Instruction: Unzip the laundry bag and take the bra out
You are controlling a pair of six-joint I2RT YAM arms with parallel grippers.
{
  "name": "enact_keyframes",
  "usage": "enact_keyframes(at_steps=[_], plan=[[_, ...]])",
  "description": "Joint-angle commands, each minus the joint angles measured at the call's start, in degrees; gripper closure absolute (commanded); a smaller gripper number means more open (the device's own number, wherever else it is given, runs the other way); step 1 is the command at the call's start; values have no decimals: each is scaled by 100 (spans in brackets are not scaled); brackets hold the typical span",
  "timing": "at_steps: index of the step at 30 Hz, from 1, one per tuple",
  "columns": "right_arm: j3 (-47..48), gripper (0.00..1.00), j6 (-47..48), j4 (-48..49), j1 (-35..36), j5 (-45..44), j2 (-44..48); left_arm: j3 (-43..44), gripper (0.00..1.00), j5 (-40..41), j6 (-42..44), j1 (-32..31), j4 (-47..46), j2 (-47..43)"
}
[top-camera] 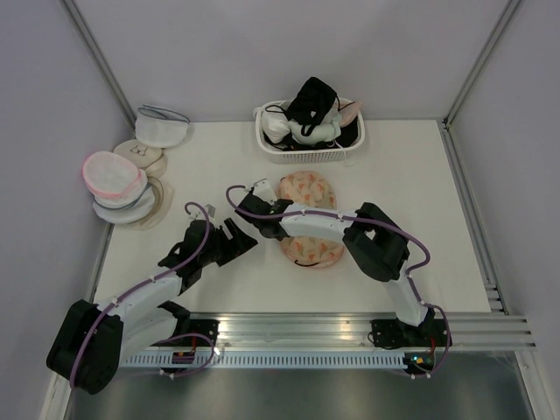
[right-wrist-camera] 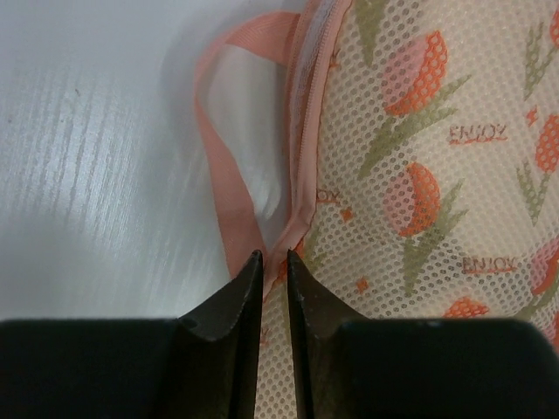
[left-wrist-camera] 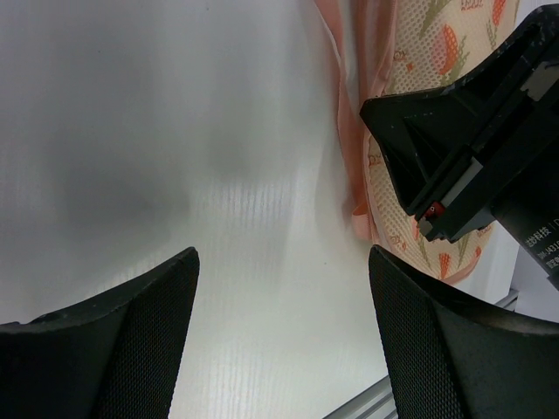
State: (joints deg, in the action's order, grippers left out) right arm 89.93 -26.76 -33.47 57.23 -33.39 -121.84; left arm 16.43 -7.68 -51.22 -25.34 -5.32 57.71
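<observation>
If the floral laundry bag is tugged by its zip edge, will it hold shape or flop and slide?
Probably floppy: the laundry bag is thin mesh, and its loop lies limp. It is likely light, so it may slide on the smooth table unless pinned.

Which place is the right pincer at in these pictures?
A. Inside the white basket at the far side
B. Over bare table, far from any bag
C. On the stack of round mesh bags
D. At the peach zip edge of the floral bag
D: the right wrist view shows the right pincer with its fingers pinched almost together on the peach edging of the laundry bag.
</observation>
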Motion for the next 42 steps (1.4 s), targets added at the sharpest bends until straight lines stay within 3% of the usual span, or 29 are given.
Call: enact_keyframes(at_steps=[1,7,9,20,21,23,24,28,35,39,42], plan=[[156,79,-39,-186,25,-10,-77,-78,18,-75,-134,29,-268,12],[156,89,-31,-282,25,-106,-85,-113,18,-84,-142,29,-320,38],[148,100,-31,-282,34,-115,-77,-122,18,-67,-142,29,-338,47],[-81,100,4,-221,25,-423,494,-175,18,-111,-160,21,-417,117],[-72,97,22,-238,25,-345,521,-175,18,-128,-177,21,-426,126],[-20,62,13,-335,25,-292,539,-175,18,-137,-178,29,-461,144],[-19,50,5,-344,25,-274,539,-166,18,-137,-186,29,-461,152],[-81,40,-57,-353,34,-195,521,-131,18,-163,-178,29,-470,231],[-238,46,-154,-362,34,-81,170,-131,17,-163,-160,38,-478,249],[-441,68,-189,-204,51,7,204,-140,17,-155,-160,38,-479,267],[-459,73,-198,-177,60,16,213,-131,17,-163,-151,38,-487,293]])
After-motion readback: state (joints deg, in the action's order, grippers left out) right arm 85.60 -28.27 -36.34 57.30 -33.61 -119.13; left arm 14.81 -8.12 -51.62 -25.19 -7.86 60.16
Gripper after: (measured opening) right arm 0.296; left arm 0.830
